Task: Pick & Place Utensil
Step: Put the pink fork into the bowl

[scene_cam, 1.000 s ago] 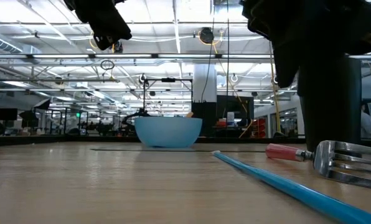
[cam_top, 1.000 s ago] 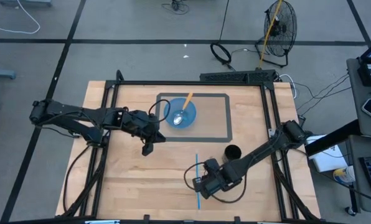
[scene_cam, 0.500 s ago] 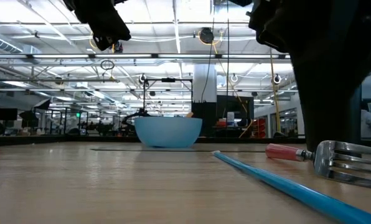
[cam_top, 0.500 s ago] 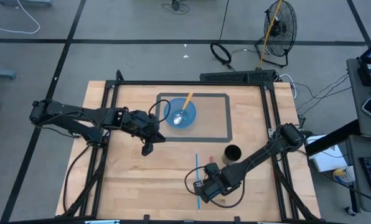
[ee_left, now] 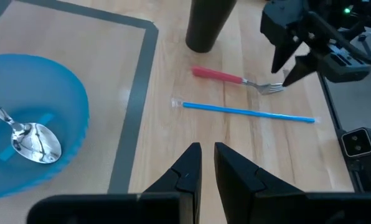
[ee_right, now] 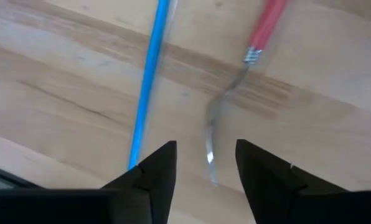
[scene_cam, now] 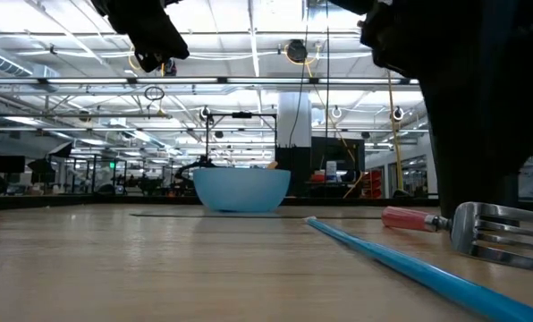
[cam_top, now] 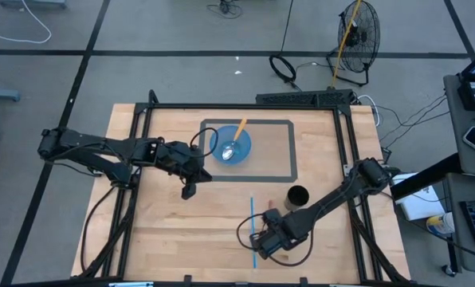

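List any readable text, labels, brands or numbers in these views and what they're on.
None readable.
Blue bowl, fork, blue straw, dark cup: no markings visible.
Room beyond the table in the low view: nothing that reads as text.

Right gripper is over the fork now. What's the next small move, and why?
Probably lower the right gripper straight down and shut it on the fork. Its fingers stand open either side of the fork's metal end, which lies on its side edge on the table beside the blue straw. Nothing is held yet. The left gripper waits, shut, near the blue bowl.
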